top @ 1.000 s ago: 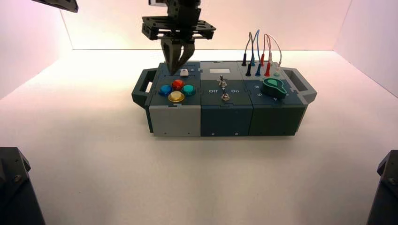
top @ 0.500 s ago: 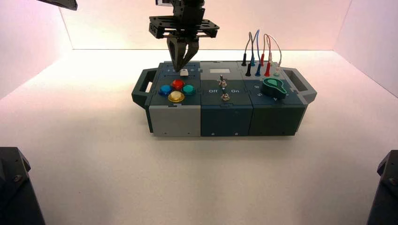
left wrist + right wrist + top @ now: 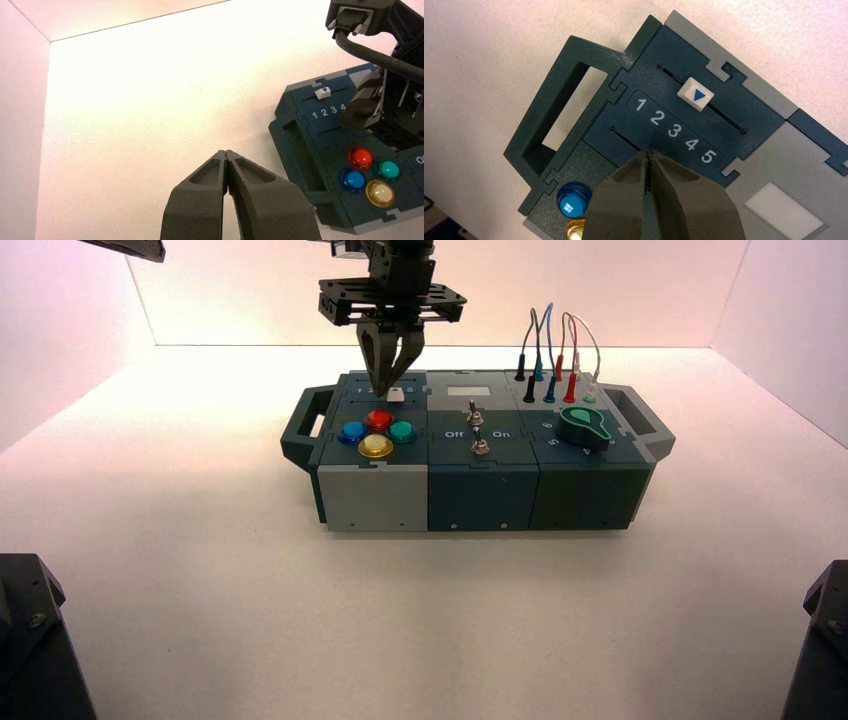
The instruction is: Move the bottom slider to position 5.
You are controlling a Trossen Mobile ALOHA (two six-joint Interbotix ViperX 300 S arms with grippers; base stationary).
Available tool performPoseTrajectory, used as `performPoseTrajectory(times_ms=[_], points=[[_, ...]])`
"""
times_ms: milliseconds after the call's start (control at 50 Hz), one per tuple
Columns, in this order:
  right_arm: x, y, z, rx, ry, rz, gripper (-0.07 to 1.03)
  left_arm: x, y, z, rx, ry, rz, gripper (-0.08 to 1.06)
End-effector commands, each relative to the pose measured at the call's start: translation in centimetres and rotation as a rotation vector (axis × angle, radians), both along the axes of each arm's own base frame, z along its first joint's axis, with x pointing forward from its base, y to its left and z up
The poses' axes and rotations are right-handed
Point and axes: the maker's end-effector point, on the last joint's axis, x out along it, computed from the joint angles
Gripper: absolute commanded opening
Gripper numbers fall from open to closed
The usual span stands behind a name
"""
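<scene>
Right gripper [image 3: 388, 390]: fingers pressed together with nothing gripped — tips are set down on the box's left-hand panel, just left of the bottom slider in the high view.
Bottom slider [image 3: 395, 395]: small white knob seen in the high view touching or just beside the fingertips; in the right wrist view it is hidden under the fingers [image 3: 684, 200], only the start of its slot showing. Exact position along the slot cannot be read.
Position 5 [image 3: 707, 157]: last digit of the printed 1-2-3-4-5 row, betw. the two slots, toward the box's middle.
Top slider [image 3: 695, 95]: white knob w/ blue triangle, roughly above 3 — not to be touched.
Handling (judged): knob is tiny, light, hard plastic on a stiff track w/ some friction; prob. slippery to pinch. Best pushed sideways on its flat end face, low down, w/ closed tips so they are not ridden over it.
Risk (judged): overshoot is stopped by the slot end, but tips may slip off.
Round buttons [image 3: 376, 432]: red, blue, green, yellow, just in front.
Left gripper [image 3: 228, 165]: closed on nothing, parked well off to the box's left.
</scene>
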Motion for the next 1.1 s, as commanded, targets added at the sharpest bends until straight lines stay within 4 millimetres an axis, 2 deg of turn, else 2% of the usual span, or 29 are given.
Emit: performPoseTrajectory(times_ms=[20,620,760,900,1100], points=[[0.5,-0.1,1.3,0.017,-0.026,-0.007,-0.02,0.6,0.0,1.2,-0.01,-0.032,0.005,-0.03],[0.6,-3.3,1.2,-0.01,-0.014,-0.051,-0.02,0.6,-0.1,1.2,-0.01,-0.032,0.005,-0.03],[0.6,-3.5,1.2,-0.013,-0.02,-0.049,-0.02,0.6,-0.1,1.1,-0.009,-0.029,0.005,-0.03],[0.6,-3.1,3.4,0.019,-0.056,-0.044,-0.02,0.6,0.0,1.0,-0.008,-0.026,0.005,-0.03],[0.0,-4.4,6.6,0.052,-0.104,-0.057,-0.02,0.6,0.0,1.0,-0.007,-0.025,0.004,-0.03]])
